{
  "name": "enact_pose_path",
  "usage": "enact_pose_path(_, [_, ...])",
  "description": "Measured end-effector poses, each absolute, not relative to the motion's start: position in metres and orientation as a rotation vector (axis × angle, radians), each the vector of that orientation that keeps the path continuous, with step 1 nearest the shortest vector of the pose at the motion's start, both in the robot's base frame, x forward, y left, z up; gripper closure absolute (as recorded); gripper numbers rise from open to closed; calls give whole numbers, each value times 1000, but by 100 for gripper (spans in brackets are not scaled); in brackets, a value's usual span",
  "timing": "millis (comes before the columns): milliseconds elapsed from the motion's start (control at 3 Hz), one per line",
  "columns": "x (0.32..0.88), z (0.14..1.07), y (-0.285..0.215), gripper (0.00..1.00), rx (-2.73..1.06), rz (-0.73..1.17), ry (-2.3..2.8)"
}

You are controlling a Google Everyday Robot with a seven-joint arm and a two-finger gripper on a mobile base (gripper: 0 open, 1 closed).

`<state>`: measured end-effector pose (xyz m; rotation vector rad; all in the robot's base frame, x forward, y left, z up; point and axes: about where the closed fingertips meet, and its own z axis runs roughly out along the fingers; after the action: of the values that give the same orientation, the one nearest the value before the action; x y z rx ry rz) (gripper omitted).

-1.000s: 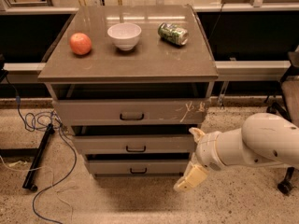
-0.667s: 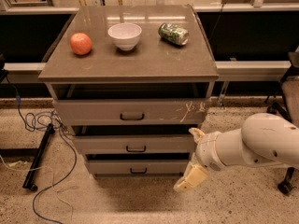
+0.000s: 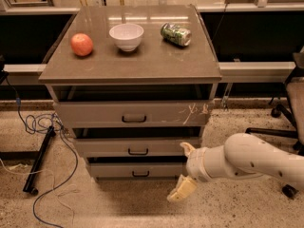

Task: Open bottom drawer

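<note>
- My gripper (image 3: 177, 173) hangs at the right end of the bottom drawer (image 3: 111, 170), low in front of the cabinet (image 3: 128, 70). The fingers (image 3: 182, 189) are spread wide and hold nothing.
- The bottom drawer, narrowest of three, sits shut just above the floor, under the middle drawer (image 3: 104, 147) and the scratched top drawer (image 3: 95, 114).
- Its only hold is the handle (image 3: 140, 174), a small dark bar at the centre of the front, well left of my fingers and not yet touched.
- I judge the drawer to be rigid and moderately heavy. It should slide straight out on its runners, perhaps with some sticking at the start.
- The bar looks thin and smooth, so a shallow pinch could slip off. I would close one finger above and one below, then pull level.
- An apple (image 3: 82, 44), a bowl (image 3: 126, 36) and a can (image 3: 175, 34) rest on top. A jerk could roll the can.
</note>
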<state>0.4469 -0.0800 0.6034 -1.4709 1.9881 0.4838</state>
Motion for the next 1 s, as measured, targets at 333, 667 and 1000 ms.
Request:
enact_pose_path(333, [449,560,-80,0,-1470,523,1991])
enact_pose_path(667, [470,511,-85,0,-1462,583,1992])
enact_pose_path(1000, [492,477,-82,0,-1464,615,2023])
